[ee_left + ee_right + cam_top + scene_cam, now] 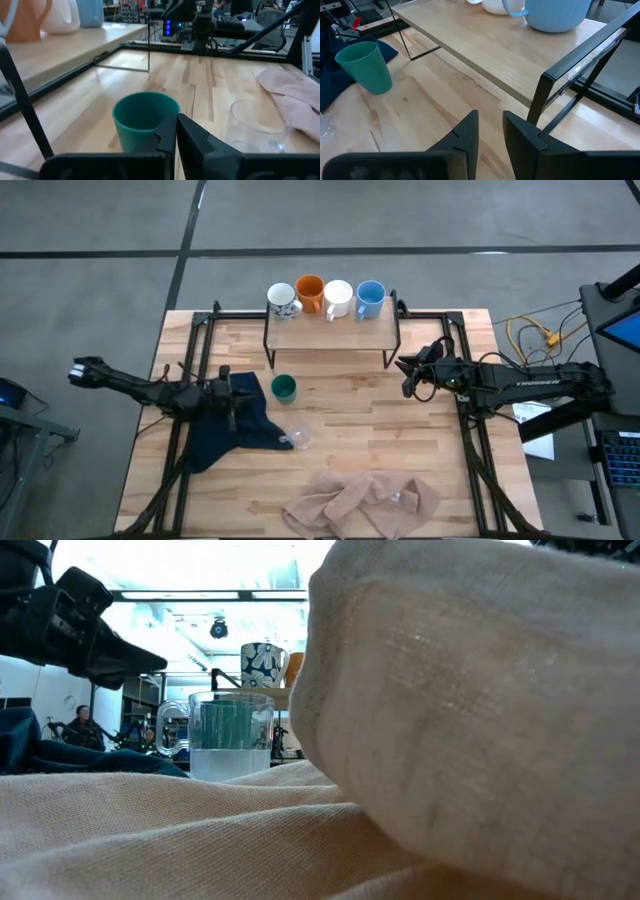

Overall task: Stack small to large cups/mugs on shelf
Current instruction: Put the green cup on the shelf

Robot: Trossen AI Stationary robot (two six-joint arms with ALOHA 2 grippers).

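Beside the shelf's (332, 333) right leg, the right pincer (406, 365) hangs slightly parted, empty; the green cup (284, 388) stands well left, nearer the closed left pincer (236, 395).

This is a robotics lab or workshop. The wood table (350, 430) with black rails stands on a bare grey concrete floor (100, 240). At 3 o'clock of the table lie loose cables (535, 335). Behind the table, the low view shows ceiling lights (200, 595), shelves with equipment and a seated person (80, 725).
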